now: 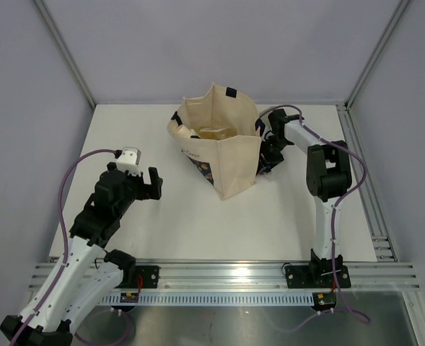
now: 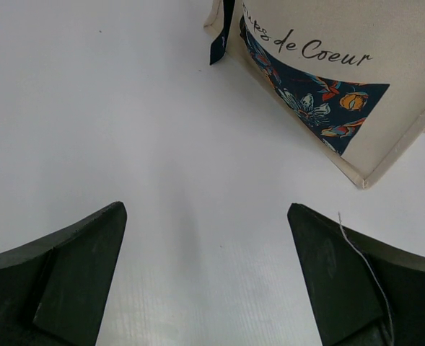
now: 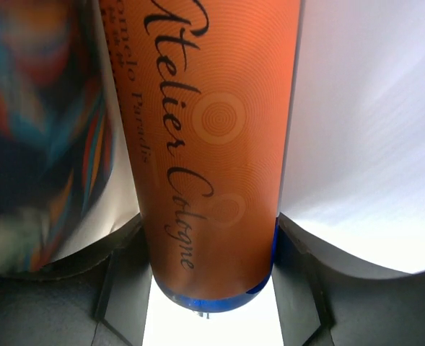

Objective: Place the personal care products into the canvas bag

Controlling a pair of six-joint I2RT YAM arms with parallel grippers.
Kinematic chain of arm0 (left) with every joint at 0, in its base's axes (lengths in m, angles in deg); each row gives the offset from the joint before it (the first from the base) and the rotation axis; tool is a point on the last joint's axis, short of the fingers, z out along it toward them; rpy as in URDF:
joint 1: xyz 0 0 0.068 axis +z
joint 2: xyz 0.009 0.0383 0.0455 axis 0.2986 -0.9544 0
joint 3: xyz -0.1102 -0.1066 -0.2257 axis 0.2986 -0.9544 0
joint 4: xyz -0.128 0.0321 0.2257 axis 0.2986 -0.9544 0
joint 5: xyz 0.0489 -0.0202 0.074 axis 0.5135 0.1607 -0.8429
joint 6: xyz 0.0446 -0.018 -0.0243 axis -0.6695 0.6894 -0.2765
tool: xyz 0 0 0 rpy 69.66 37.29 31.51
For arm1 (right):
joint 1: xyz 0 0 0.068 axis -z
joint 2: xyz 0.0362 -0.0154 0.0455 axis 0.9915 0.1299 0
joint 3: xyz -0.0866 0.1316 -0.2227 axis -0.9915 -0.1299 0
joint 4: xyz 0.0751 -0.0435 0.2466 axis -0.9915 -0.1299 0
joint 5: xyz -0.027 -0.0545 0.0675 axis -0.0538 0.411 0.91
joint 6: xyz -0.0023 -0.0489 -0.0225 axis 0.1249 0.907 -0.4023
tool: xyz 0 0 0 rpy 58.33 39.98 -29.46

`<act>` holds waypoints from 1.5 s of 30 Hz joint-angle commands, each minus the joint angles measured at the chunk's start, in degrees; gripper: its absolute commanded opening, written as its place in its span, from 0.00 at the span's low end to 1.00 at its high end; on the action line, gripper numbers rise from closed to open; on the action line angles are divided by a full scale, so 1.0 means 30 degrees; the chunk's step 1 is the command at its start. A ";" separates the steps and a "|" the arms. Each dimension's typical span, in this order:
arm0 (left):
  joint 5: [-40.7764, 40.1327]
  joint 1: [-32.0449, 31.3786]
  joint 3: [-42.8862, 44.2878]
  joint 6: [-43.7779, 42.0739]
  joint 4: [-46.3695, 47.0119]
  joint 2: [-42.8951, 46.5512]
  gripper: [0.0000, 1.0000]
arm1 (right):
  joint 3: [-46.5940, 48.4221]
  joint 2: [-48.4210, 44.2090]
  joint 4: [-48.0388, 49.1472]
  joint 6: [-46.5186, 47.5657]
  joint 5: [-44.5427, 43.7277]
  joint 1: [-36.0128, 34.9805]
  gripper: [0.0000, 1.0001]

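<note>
The beige canvas bag [image 1: 230, 155] stands upright at the middle back of the table, mouth open, with something pale amber [image 1: 213, 132] inside. Its dark floral print shows in the left wrist view [image 2: 320, 101]. My right gripper [image 1: 268, 155] is low at the bag's right side. In the right wrist view it [image 3: 208, 225] is shut on an orange-amber bottle [image 3: 212, 130] lettered "Atelier Cologne", with the bag's print [image 3: 32, 108] blurred at its left. My left gripper [image 1: 154, 184] is open and empty over bare table, left of the bag; its jaws [image 2: 206, 210] stand wide apart. No other bottles are in view outside the bag.
White tabletop [image 1: 125, 130] inside grey walls with an aluminium frame. A rail [image 1: 219, 274] runs along the near edge by the arm bases. A black strap [image 2: 219, 36] hangs from the bag's corner.
</note>
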 commanded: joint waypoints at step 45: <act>0.0327 0.0045 0.0002 0.0152 0.1024 0.0467 0.99 | 0.0693 -1.4897 0.0510 -0.1223 1.0086 0.5984 0.00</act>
